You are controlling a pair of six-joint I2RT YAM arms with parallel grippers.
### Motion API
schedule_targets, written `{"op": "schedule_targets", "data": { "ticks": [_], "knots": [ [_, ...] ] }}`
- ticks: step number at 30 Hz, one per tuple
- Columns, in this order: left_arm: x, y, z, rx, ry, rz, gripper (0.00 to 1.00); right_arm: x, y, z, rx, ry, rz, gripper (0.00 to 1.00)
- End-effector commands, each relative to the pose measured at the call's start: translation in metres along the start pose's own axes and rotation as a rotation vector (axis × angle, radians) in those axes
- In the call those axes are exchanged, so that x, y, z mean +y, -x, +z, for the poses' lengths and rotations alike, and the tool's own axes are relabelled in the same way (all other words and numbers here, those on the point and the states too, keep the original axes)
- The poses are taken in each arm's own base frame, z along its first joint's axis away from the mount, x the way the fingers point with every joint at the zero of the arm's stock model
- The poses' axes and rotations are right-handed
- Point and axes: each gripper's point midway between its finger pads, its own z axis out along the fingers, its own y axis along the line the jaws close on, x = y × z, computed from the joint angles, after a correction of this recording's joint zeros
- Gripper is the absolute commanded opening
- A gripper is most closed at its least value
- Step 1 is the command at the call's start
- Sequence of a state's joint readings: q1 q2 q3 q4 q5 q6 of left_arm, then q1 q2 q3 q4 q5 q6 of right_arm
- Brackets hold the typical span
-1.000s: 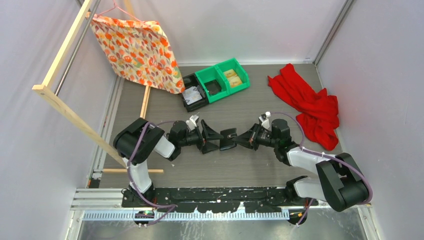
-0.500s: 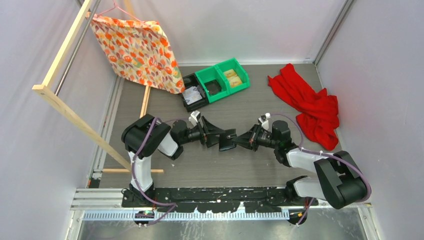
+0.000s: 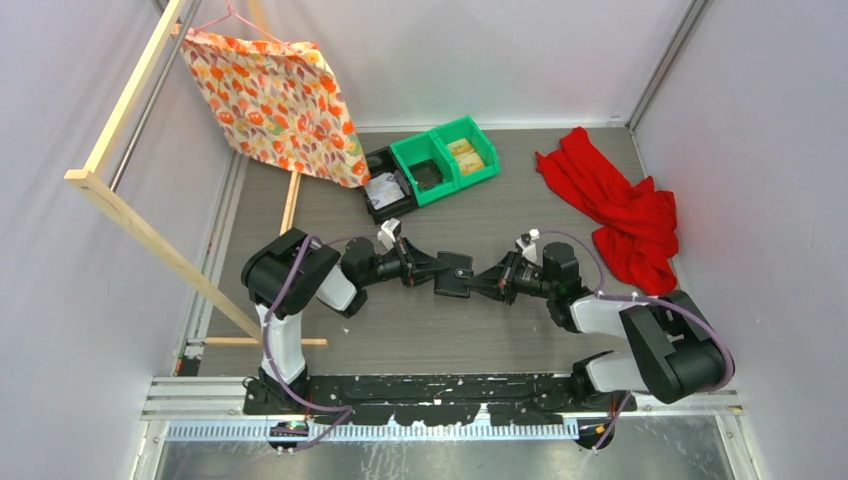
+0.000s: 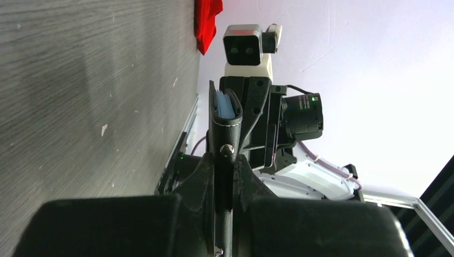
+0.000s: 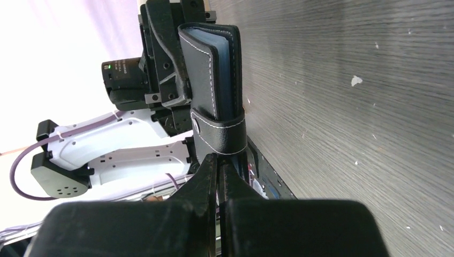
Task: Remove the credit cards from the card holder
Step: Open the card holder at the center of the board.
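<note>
Table (image 3: 420,335) dark grey woodgrain, flecked, pale walls (image 3: 480,50) around | floral cloth (image 3: 275,100) on wooden frame (image 3: 130,230), far-left corner | green bins (image 3: 445,158), black bin (image 3: 388,195) by far edge | red cloth (image 3: 620,210), far-right corner | card holder (image 3: 455,274) mid-table, left gripper (image 3: 432,272) and right gripper (image 3: 478,281) both clamped on it | credit cards (image 4: 225,104), seemingly the bluish edges inside

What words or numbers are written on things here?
No words or numbers can be read anywhere.
The small black leather-like card holder shows only white stitching.
The pale item in the black plastic bin is too blurred to read.
</note>
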State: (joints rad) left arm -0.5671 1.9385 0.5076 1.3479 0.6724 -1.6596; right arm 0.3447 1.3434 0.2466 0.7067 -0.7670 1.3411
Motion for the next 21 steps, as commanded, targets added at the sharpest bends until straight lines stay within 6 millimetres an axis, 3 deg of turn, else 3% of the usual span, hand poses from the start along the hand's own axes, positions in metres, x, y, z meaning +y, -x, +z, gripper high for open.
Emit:
{"op": "schedule_targets", "data": {
  "ticks": [1,2,3,4,6,7,9,13,18,21],
  "knots": [
    [-0.036,-0.004,0.004,0.023,-0.109,0.062,0.01,0.009,0.000,0.001,0.021,-0.002,-0.084,0.01],
    [-0.037,-0.003,0.003,0.014,-0.113,0.068,0.01,0.003,0.002,-0.001,0.009,-0.060,-0.101,0.06],
    [-0.041,-0.003,0.002,0.008,-0.120,0.078,0.01,-0.002,0.006,-0.004,-0.019,-0.121,-0.128,0.23],
    [-0.042,-0.004,0.002,0.008,-0.119,0.084,0.01,-0.005,0.009,-0.009,-0.046,-0.177,-0.160,0.31],
    [-0.041,-0.005,0.001,0.007,-0.102,0.089,0.00,0.003,0.017,-0.024,-0.121,-0.266,-0.254,0.39],
    [-0.040,-0.005,0.000,0.004,-0.085,0.094,0.00,-0.003,0.018,-0.031,-0.136,-0.327,-0.272,0.40],
    [-0.034,-0.005,-0.001,-0.004,-0.037,0.103,0.00,0.010,0.024,-0.042,-0.183,-0.375,-0.338,0.42],
    [-0.021,-0.009,-0.001,-0.008,0.084,0.127,0.01,0.015,0.028,-0.052,-0.218,-0.572,-0.457,0.46],
    [-0.011,-0.013,-0.005,-0.032,0.274,0.200,0.01,0.037,0.022,-0.038,-0.250,-0.686,-0.599,0.55],
    [-0.023,-0.015,-0.011,-0.053,0.315,0.255,0.01,0.049,0.017,-0.029,-0.275,-0.667,-0.626,0.55]
  ]
}}
